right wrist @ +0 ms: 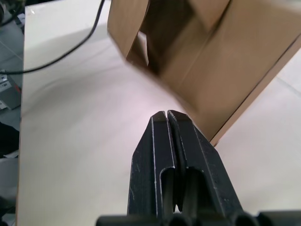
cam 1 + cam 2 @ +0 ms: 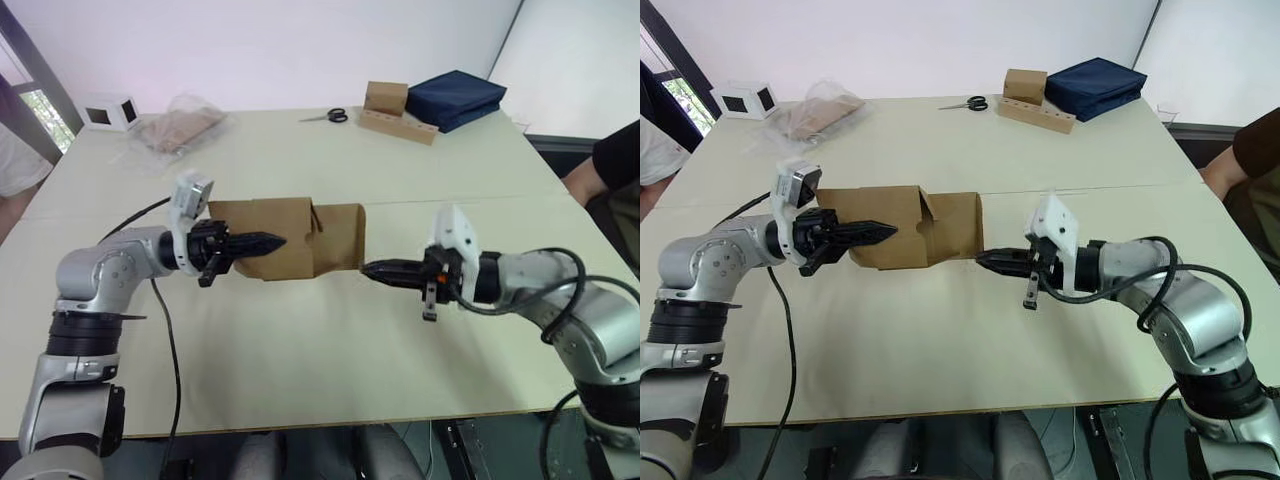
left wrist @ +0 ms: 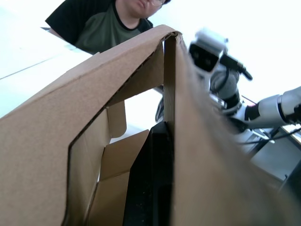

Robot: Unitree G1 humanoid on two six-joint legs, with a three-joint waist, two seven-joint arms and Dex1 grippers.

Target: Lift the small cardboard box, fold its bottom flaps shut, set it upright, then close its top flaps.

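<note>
Holding the small plain brown corrugated cardboard box point(image 2: 290, 237) near the middle of the pale cream surface point(image 2: 330, 350), I am pinching one of its cardboard walls with my left end effector point(image 2: 262, 242), whose black fingers are reaching into the box's side at about nine o'clock. In my left wrist view, one black finger point(image 3: 153, 179) is lying flat against the inside of the wall, and the loose inner flaps are hanging open beside it.

My right end effector point(image 2: 378, 270) is pointing at the box's opposite end from about three o'clock, its tip just at the lower edge of the cardboard. Its two black fingers point(image 1: 162, 141) are pressed together with nothing between them, as my right wrist view is showing. I cannot tell whether the tip is touching the box or sitting just beside it.

The box is held in the air on its side, lengthwise between my two arms, with a notched flap standing partly open on the top face.

Toward twelve o'clock, well apart from the box, a pair of black-handled scissors point(image 2: 327, 116) is lying on the surface. Near it at one o'clock, a brown box with a long tan strip point(image 2: 397, 112) is sitting just beside a folded navy blue fabric bag point(image 2: 455, 97). At ten o'clock, a crumpled clear plastic bag point(image 2: 182, 124) is resting near a white box with dark windows point(image 2: 109, 112).
</note>
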